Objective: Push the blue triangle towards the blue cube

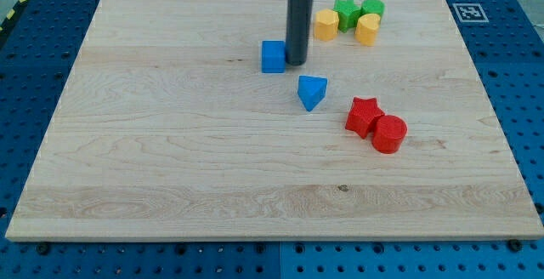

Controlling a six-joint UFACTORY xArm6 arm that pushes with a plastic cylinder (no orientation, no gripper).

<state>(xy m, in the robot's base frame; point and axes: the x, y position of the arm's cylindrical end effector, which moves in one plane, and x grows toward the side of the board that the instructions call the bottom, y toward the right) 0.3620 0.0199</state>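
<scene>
This looks like a robotics lab bench. A pale wooden board (170, 160) lies on a blue perforated table (518, 49), with a printed black-and-white marker tag (468, 12) at its corner and yellow-black hazard tape (12, 14) at the view's left edge.

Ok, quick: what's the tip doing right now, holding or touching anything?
My tip: no gripper, holds nothing; it stands right beside the blue cube, on its right, and apart from the blue triangle below.

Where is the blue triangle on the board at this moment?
The blue triangle lies just above the board's centre, apart from and to the lower right of the blue cube and my tip, left of the red star.
</scene>
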